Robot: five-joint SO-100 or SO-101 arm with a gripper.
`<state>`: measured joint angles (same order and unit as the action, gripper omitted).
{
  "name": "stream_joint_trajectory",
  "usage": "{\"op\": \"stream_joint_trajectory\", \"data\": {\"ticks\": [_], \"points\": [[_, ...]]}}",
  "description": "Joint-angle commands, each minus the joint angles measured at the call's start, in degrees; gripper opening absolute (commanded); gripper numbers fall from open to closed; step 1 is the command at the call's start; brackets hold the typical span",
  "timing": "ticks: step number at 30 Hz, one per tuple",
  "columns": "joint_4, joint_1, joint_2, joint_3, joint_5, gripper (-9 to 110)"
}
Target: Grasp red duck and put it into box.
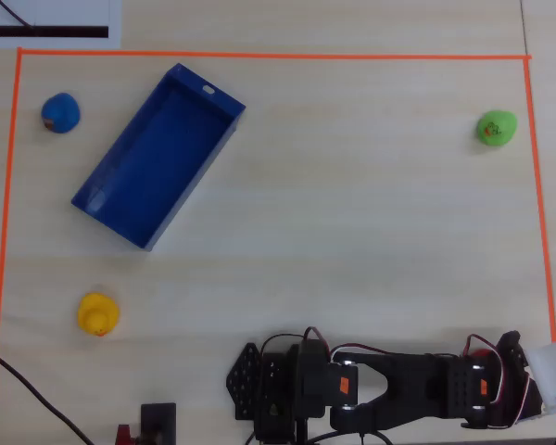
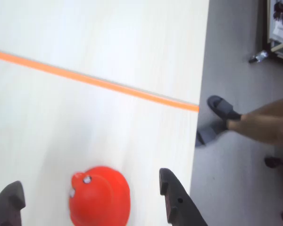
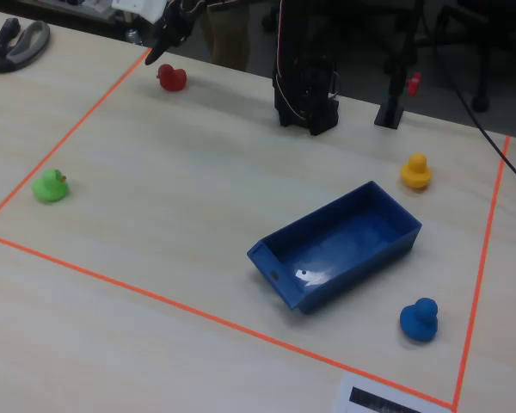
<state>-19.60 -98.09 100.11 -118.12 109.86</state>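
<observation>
The red duck lies on the pale table between my two dark fingers, with a gap on each side. My gripper is open above it. In the fixed view the red duck sits at the far left, just inside the orange tape, with the gripper right above it. The box is a long blue tray at the upper left of the overhead view, also seen as the box in the fixed view, far from the duck. In the overhead view the stretched arm covers the duck.
A green duck, a yellow duck and a blue duck stand apart on the table. Orange tape frames the work area. The table edge is close on the wrist view's right, with a person's leg beyond it.
</observation>
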Motion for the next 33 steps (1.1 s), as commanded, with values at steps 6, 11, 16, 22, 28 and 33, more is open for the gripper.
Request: {"op": "stream_joint_trajectory", "data": {"ticks": [6, 11, 16, 22, 28, 33], "points": [[1.93, -0.53, -1.76, -0.53, 0.88, 38], [2.29, 0.09, -4.66, -0.53, 0.97, 38], [2.90, 0.35, -7.91, -0.70, 1.41, 38], [7.12, -0.18, -12.13, -2.72, 3.34, 29], [11.95, -1.76, -16.44, -5.36, 7.65, 0], [5.98, -2.55, -17.14, -2.29, 8.53, 0]]}}
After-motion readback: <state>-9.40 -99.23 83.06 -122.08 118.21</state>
